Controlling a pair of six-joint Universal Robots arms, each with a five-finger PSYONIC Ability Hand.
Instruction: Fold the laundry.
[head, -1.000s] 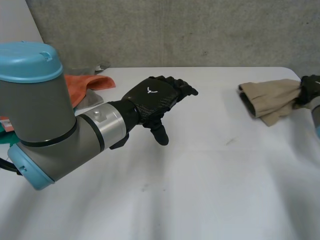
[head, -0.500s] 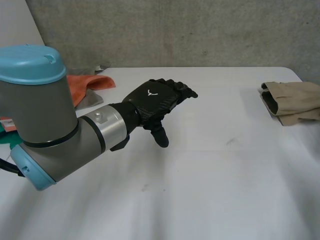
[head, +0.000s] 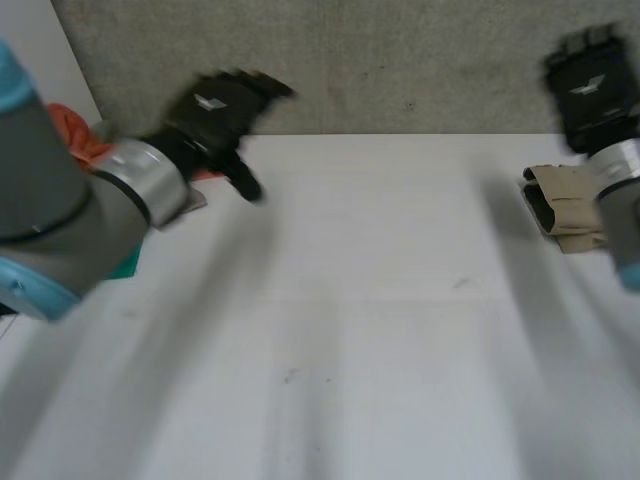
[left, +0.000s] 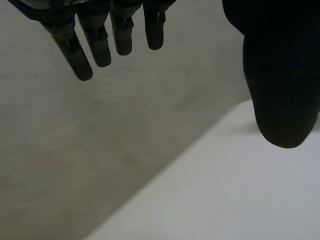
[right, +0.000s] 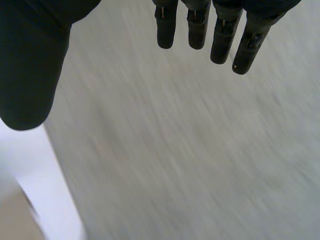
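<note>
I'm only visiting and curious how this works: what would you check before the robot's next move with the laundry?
1. Left hand holds nothing, fingers straight: ok.
2. Right hand holds nothing, fingers straight: ok.
3. Beige cloth lies folded near the table's right edge, let go by both hands: ok.
4. Beige cloth fully on the table: cannot tell, since the right arm covers part of it.
5. Orange cloth ready to pick up: cannot tell, as it is mostly hidden behind the left arm.
6. Middle of the table bare for folding: ok.
</note>
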